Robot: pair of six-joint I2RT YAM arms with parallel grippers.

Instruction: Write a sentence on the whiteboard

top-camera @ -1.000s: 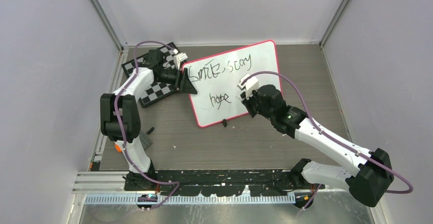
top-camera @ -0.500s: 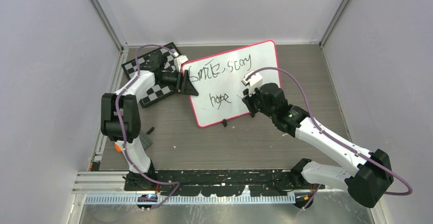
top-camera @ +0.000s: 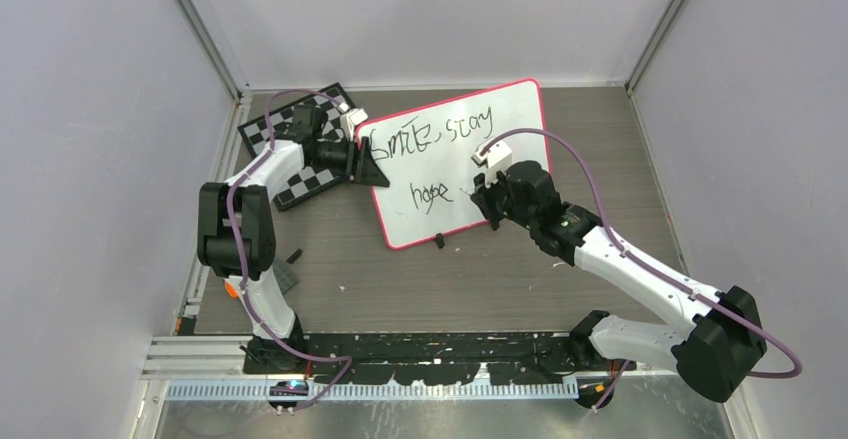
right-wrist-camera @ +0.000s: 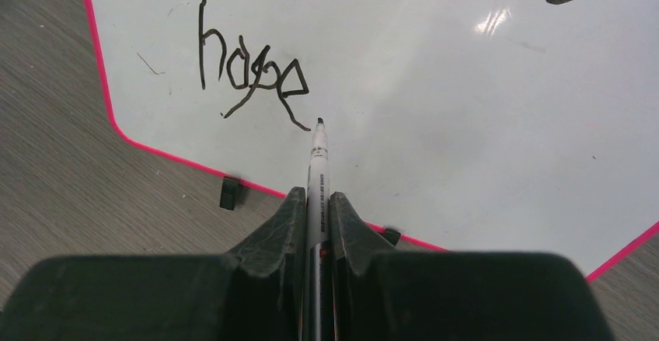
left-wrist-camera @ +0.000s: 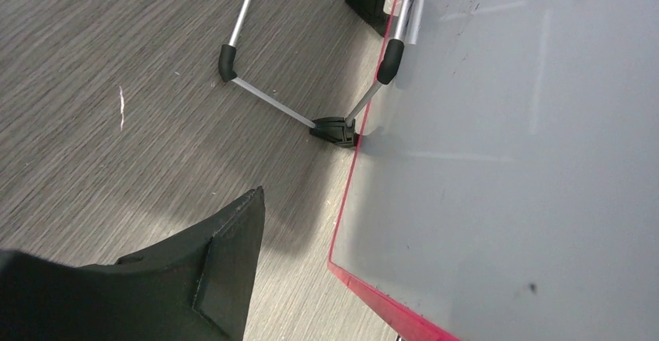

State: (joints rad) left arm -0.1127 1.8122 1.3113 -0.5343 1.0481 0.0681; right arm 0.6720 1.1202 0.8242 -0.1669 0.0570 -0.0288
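**Marker tip by "hope", board far-centre**

Grey wood-grain tabletop, pale walls on 3 sides, metal posts at the far corners. Whiteboard stands propped up far-centre, skewed, glossy w/ glare. Sentence reads "Smile, stay" on the far line, "hope" on the near line. Right hand is closed on a marker, tip just right of "hope"; contact unclear. Left hand is at the board's left edge, arm over the chessboard. Only 1 finger shows, beside the pink frame, so can't tell if it's open or gripping.
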